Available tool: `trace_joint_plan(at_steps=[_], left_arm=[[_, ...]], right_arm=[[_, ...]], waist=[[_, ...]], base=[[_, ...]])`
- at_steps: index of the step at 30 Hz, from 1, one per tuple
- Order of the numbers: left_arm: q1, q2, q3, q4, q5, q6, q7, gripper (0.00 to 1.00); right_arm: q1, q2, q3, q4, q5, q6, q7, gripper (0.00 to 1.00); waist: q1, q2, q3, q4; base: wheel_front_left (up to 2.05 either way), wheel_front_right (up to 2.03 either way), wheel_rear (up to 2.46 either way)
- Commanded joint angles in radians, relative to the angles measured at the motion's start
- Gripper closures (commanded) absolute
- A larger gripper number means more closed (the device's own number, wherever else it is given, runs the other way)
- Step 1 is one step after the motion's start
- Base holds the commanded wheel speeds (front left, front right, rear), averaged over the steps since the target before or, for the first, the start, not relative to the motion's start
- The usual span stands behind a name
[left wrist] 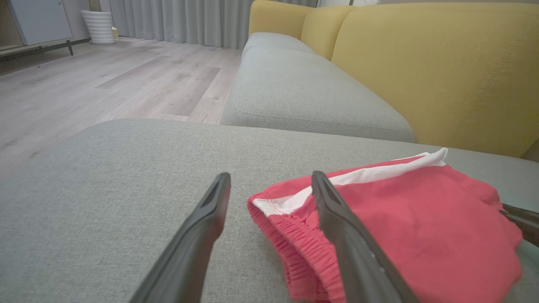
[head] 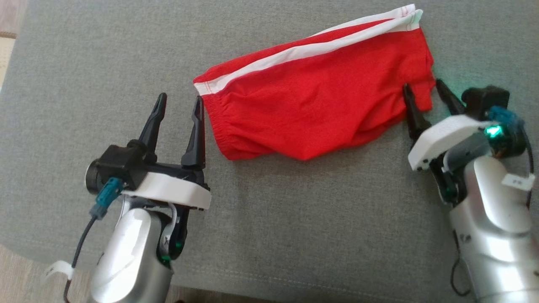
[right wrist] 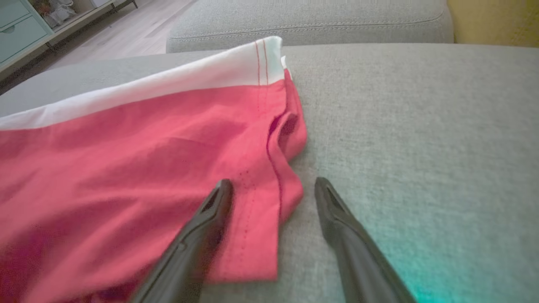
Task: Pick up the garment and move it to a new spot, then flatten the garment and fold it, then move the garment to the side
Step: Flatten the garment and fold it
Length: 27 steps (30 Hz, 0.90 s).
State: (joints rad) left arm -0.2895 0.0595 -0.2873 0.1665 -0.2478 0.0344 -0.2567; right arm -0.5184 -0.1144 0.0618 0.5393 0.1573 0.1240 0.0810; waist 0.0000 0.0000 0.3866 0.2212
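Observation:
The garment (head: 320, 88) is a pair of red shorts with white side stripes, lying folded and slanted on the grey cushion (head: 294, 210). My left gripper (head: 179, 105) stands open just left of the elastic waistband end (left wrist: 290, 227), its right finger beside the cloth. My right gripper (head: 425, 89) is open at the hem end, and a small red flap (right wrist: 269, 210) of the hem lies between its two fingers. Neither gripper has closed on the cloth. The white stripe (right wrist: 177, 80) runs along the far edge.
The grey cushion's front edge (head: 126, 269) runs near my left arm, with wood floor (left wrist: 105, 80) beyond. Another grey seat (left wrist: 294, 88) and a yellow backrest (left wrist: 442, 71) stand past the garment. A white pot (left wrist: 99, 25) and a cabinet (right wrist: 21, 29) are far off.

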Motion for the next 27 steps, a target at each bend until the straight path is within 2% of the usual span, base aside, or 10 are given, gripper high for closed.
trace_joint_plan(at_steps=[1, 2, 3, 12, 19, 27], left_arm=[[-0.026, 0.010, 0.030, -0.027, 0.009, -0.001, -0.005, 0.00], [-0.025, 0.009, 0.032, -0.027, 0.010, -0.001, -0.005, 0.00], [-0.023, 0.008, 0.036, -0.028, 0.012, -0.002, -0.005, 0.00], [0.000, 0.006, 0.071, -0.032, 0.033, -0.011, -0.005, 0.00], [0.039, 0.012, 0.093, -0.043, 0.041, -0.014, -0.005, 0.00], [0.066, 0.020, 0.105, -0.049, 0.042, -0.011, -0.005, 0.00]], right_arm=[[-0.020, 0.001, 0.029, 0.000, 0.004, 0.007, 0.011, 0.03], [-0.024, 0.004, 0.033, 0.017, 0.009, 0.007, 0.019, 0.66], [-0.029, 0.009, 0.039, 0.029, 0.016, 0.007, 0.024, 1.00], [0.045, 0.038, 0.071, 0.002, 0.085, 0.007, -0.070, 1.00], [0.256, 0.057, 0.046, -0.140, 0.128, 0.007, -0.117, 1.00], [0.432, 0.064, -0.015, -0.289, 0.168, 0.007, -0.101, 1.00]], waist=[[0.0000, 0.0000, 0.000, -0.001], [0.0000, 0.0000, -0.001, -0.003], [0.0000, 0.0000, -0.001, -0.006], [0.0000, 0.0000, -0.033, -0.060], [0.0000, 0.0000, -0.070, -0.103], [0.0000, 0.0000, -0.086, -0.135]], base=[[0.00, 0.00, 0.00], [0.00, 0.00, 0.00], [0.00, 0.00, 0.00], [0.00, 0.00, 0.00], [0.00, 0.00, 0.00], [0.00, 0.00, 0.00]])
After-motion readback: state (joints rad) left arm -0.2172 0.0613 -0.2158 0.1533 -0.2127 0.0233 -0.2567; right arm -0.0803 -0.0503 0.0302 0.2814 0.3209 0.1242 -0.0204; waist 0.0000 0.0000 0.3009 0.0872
